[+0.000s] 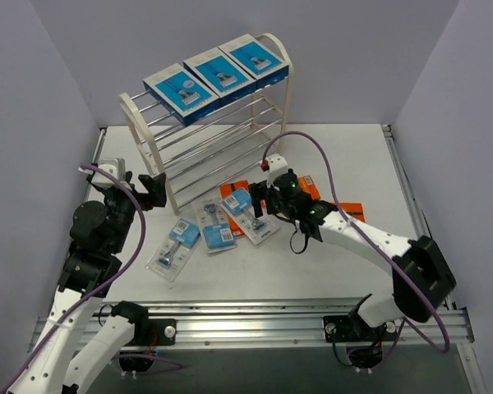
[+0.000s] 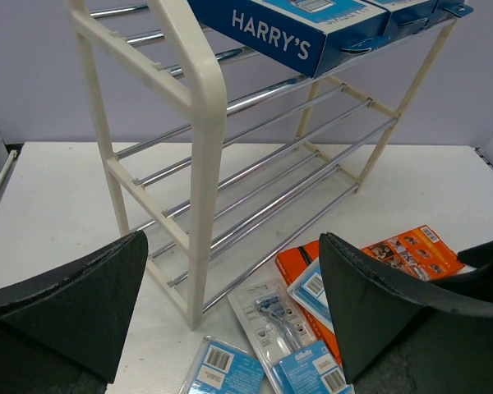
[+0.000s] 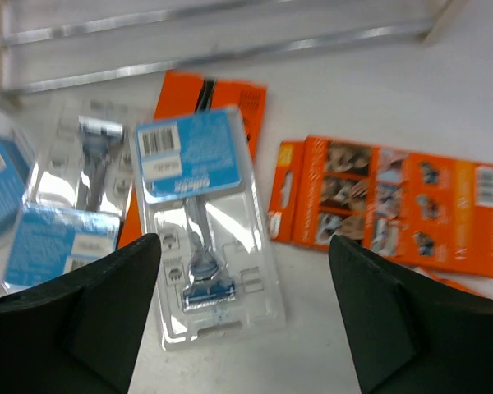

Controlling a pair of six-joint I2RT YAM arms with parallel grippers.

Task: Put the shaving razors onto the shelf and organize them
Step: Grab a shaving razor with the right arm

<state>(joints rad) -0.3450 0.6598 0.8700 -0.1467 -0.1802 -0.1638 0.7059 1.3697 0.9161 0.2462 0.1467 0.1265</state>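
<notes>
Three blue boxes (image 1: 218, 72) sit on the shelf's (image 1: 289, 94) top tier. Blister packs (image 3: 199, 205) and orange packs (image 3: 394, 205) lie overlapping on the table (image 1: 345, 164). Left claw (image 2: 232, 246), beside the shelf, and right claw (image 1: 258, 205), above one blister pack, both gape empty. Gripping could drag an overlapped neighbour.

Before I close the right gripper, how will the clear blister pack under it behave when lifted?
The blister pack looks thin and glossy, so probably light and slippery. Its flat plastic edges may flex. It lies partly on an orange pack, which might shift along.
</notes>
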